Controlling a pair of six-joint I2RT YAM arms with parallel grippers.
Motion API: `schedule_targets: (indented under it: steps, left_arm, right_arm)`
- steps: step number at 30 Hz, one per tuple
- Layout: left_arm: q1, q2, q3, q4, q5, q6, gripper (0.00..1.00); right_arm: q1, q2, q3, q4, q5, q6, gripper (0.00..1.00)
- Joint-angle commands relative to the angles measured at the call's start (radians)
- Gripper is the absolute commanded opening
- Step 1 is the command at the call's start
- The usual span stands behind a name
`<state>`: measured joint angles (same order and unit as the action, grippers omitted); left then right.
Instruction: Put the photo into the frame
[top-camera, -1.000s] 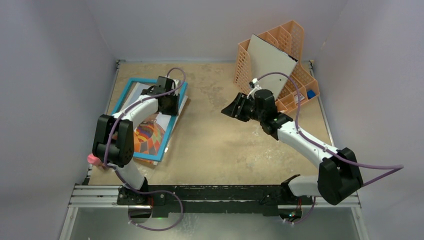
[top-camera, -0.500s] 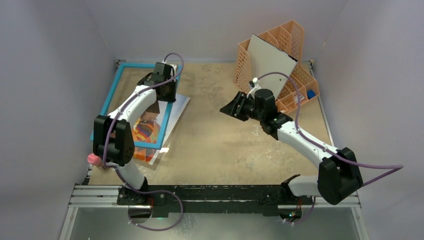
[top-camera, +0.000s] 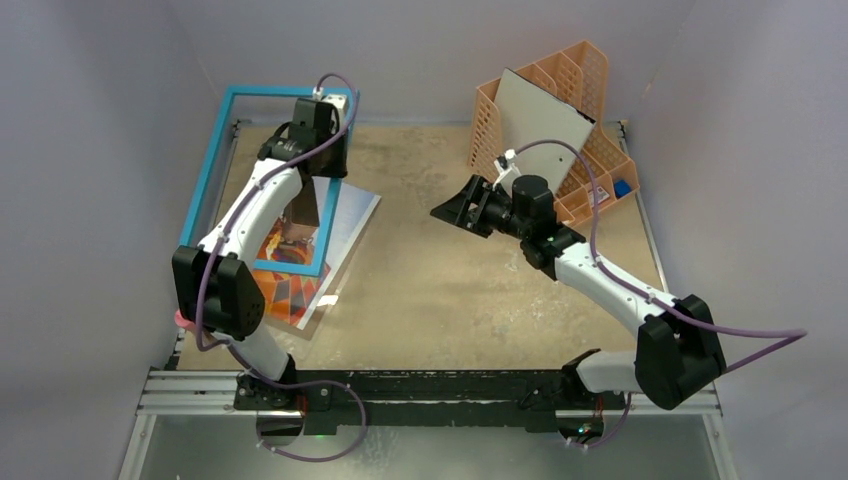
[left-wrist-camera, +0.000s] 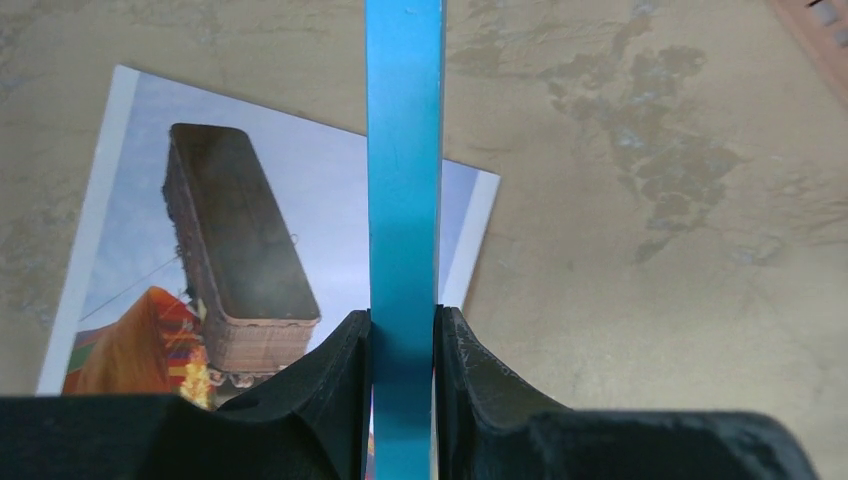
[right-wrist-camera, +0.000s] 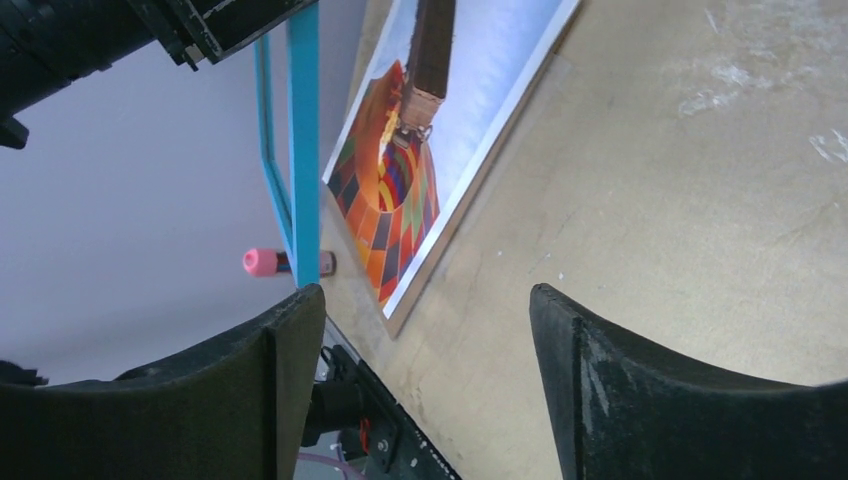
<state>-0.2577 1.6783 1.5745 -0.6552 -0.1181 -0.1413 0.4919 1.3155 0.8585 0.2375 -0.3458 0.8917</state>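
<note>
Left gripper (left-wrist-camera: 403, 335) clamps frame (top-camera: 215, 170) rail near its 1 o'clock corner, right gripper (right-wrist-camera: 425, 370) gapes empty at 3 o'clock; it should pivot slowly, without dragging photo (left-wrist-camera: 300, 200) underneath.

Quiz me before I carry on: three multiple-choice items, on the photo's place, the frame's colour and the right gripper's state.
1. Where is the photo?
A. Standing in an organiser
B. Flat on the table
C. Hanging on the wall

2. What colour is the frame?
A. Orange
B. Grey
C. Blue

3. How is the right gripper?
A. Open, empty
B. Shut on a board
C. Shut on a pen

Key: 1 B, it lies flat below the frame; 2 C, the frame in the left gripper is blue; 3 A, its fingers stand apart around nothing.
</note>
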Motion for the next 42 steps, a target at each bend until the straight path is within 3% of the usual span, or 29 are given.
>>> schedule_targets:
  steps: [1, 5, 11, 18, 22, 25, 30, 42]
  left_arm:
    - [0.000, -0.082, 0.096, 0.001, 0.105, -0.048, 0.00]
    - [0.000, -0.106, 0.132, 0.014, 0.261, -0.151, 0.00]
    - [-0.002, -0.157, 0.155, 0.111, 0.461, -0.351, 0.00]
    - [-0.002, -0.198, 0.110, 0.399, 0.714, -0.601, 0.00]
    - [-0.002, -0.224, 0.020, 0.621, 0.802, -0.830, 0.00]
    - [-0.002, -0.239, -0.031, 0.764, 0.835, -0.949, 0.00]
    - [-0.002, -0.250, -0.050, 0.825, 0.847, -1.036, 0.00]
    - [-0.003, -0.314, -0.197, 0.990, 0.793, -1.167, 0.00]
  right_arm:
    - [0.004, -0.030, -0.008, 0.157, -0.085, 0.013, 0.81]
    - [0.012, -0.038, -0.011, 0.291, -0.142, 0.033, 0.88]
    - [0.029, -0.009, 0.007, 0.448, -0.211, 0.101, 0.90]
    - [0.074, 0.064, 0.088, 0.527, -0.267, 0.107, 0.93]
    - [0.091, 0.101, 0.108, 0.633, -0.291, 0.173, 0.93]
    - [0.093, 0.123, 0.121, 0.727, -0.327, 0.238, 0.93]
    - [0.093, 0.131, 0.137, 0.829, -0.345, 0.326, 0.91]
    - [0.096, 0.201, 0.227, 0.831, -0.337, 0.435, 0.78]
